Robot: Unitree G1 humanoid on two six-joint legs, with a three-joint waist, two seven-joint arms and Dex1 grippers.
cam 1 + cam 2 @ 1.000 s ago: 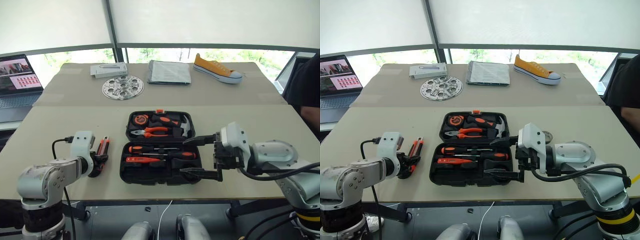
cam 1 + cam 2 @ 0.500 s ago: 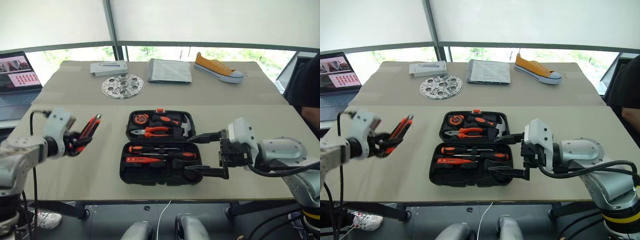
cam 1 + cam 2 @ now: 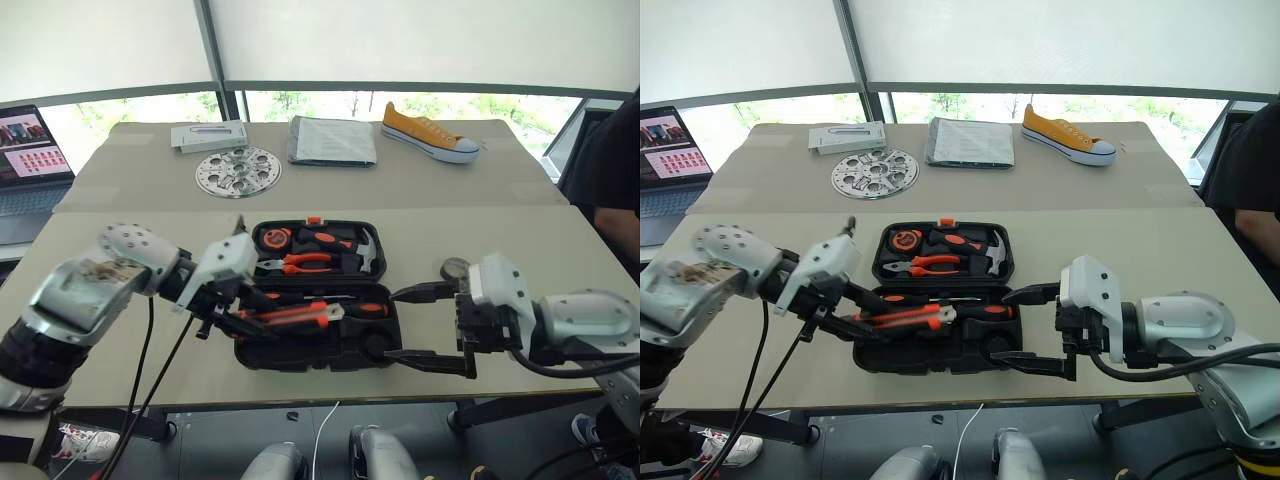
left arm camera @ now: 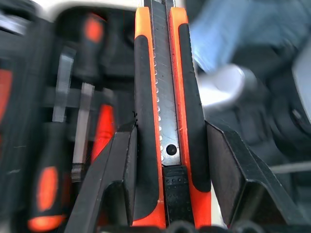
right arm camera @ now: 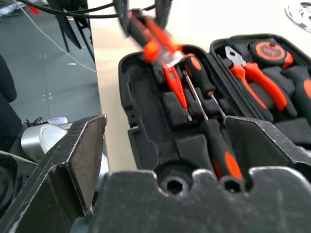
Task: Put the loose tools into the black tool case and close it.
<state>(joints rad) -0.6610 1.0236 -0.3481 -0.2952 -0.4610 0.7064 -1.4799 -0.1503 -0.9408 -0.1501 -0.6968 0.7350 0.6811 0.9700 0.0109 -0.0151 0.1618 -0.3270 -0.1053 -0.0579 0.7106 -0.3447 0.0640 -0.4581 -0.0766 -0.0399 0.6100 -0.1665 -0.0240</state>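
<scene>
The black tool case [image 3: 262,352] lies open at the table's middle, with screwdrivers [image 3: 362,309] seated in its near half. My left gripper [image 3: 250,306] is shut on the orange-black utility knife [image 3: 295,316] and holds it lengthwise just above that near half. In the left wrist view the knife [image 4: 165,97] sits clamped between both fingers [image 4: 121,174]. My right gripper [image 3: 432,325] stands open at the case's right edge with nothing in it. Its wrist view looks over the screwdrivers [image 5: 199,82] and the blurred knife [image 5: 150,39]. A small dark tape roll [image 3: 454,268] lies on the table right of the case.
Pliers [image 3: 305,263], a hammer and a tape measure [image 3: 278,238] fill the case's far half. Beyond lie a metal disc [image 3: 238,171], a grey flat box [image 3: 208,135], a grey packet [image 3: 333,140] and a yellow shoe [image 3: 432,134]. A laptop [image 3: 25,150] is far left, a person [image 3: 610,170] far right.
My left gripper lifted the knife off the table left of the case, swung it right and rolled it, and now holds it over the case. The right gripper stayed open, hardly moving.
</scene>
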